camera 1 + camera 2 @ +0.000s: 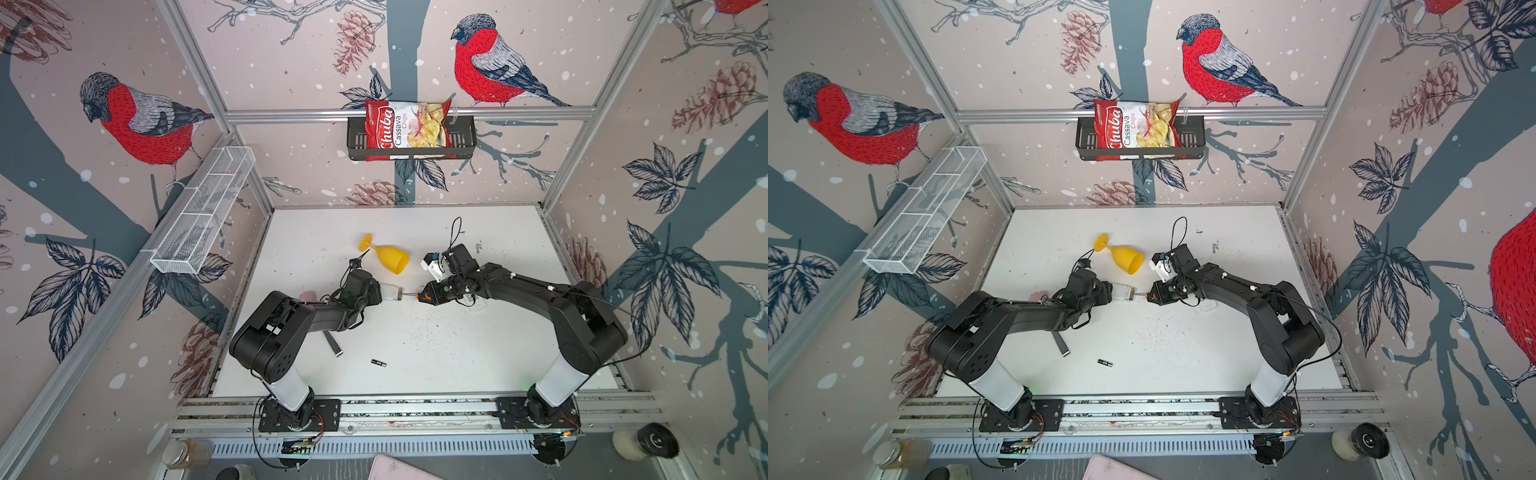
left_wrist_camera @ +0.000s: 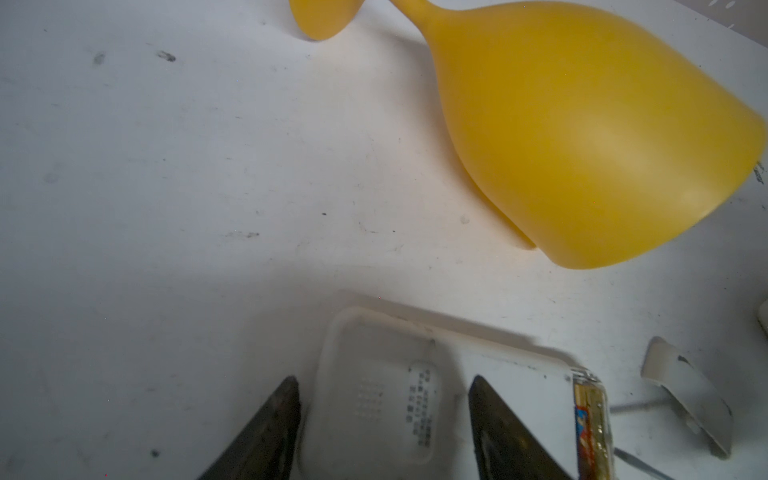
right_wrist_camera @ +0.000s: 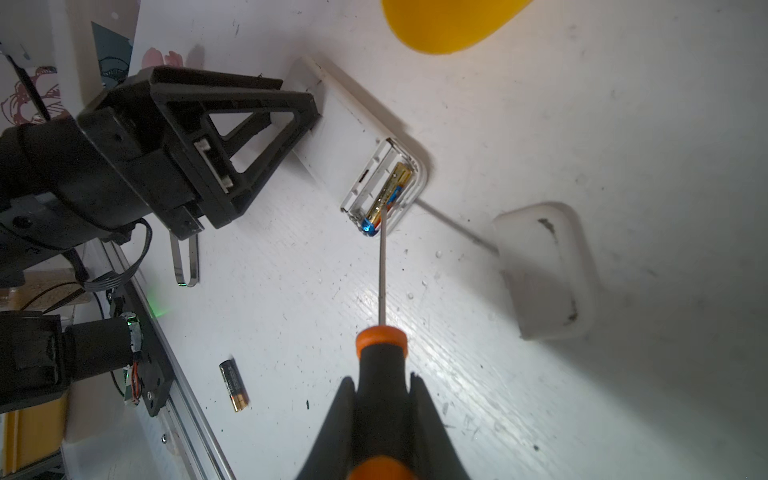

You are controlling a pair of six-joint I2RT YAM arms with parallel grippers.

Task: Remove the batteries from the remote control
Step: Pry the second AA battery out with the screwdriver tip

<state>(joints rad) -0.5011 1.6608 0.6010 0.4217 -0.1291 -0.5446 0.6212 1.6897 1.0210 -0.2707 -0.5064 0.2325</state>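
White remote (image 3: pixel 353 137) is lying on the surface (image 3: pixel 540 104), the left hand (image 2: pixel 384 419) clamped around it. Right hand (image 3: pixel 384 415) is gripping the screwdriver (image 3: pixel 381 353), tip touching the seated battery (image 3: pixel 388 191); another battery (image 3: pixel 234 385) is lying loose nearby.

We lose the goblet (image 3: pixel 449 25) at the upper edge of the right wrist view, where only its rim shows. The left arm hides most of the pink thing (image 1: pixel 308 295) at frame centre-left. The remote's (image 2: pixel 374 399) label print is too blurred to read.
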